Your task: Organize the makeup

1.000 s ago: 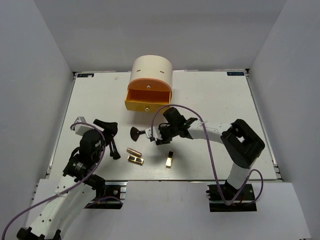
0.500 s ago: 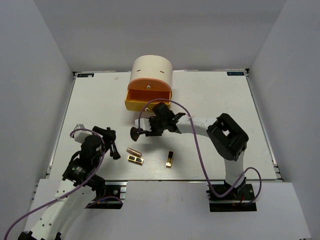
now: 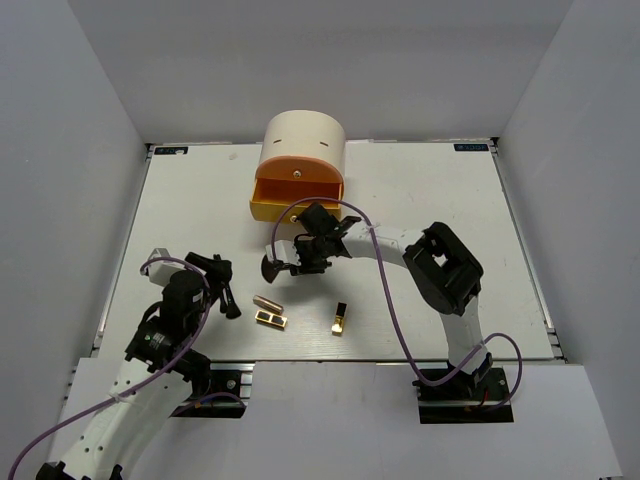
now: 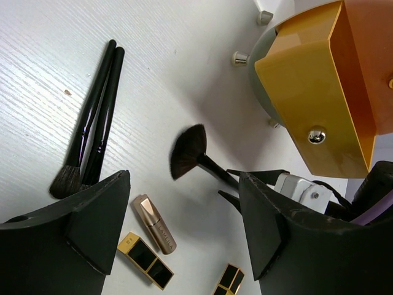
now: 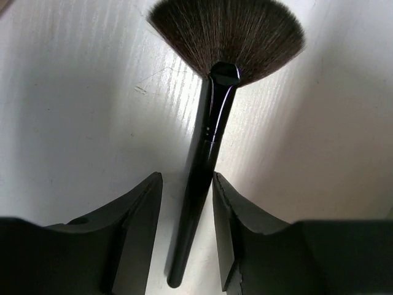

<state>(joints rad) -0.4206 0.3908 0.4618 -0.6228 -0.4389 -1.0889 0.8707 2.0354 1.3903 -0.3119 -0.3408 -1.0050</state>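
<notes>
- Straddling the handle of the fan brush, the right gripper had one finger on each side of it. A sliver of white table still showed on one side, so the jaws were slightly apart, not clamped.
- That brush lay flat on the table just in front of the open orange-yellow drawer of the cream cylindrical box. Its bristles fanned out toward the left arm's side.
- The left gripper was spread wide with nothing in it, lower left on the table, looking across at the fan brush.
- Two slim black brushes lay side by side and touching, right next to that left gripper. Their bristle ends pointed at one of its fingers.
- The copper lipstick was lying on its side just beside a gold-and-black case, farther from the front edge.
- The second case sat a bit apart from those two, off toward the right arm's side and also near the front edge.
</notes>
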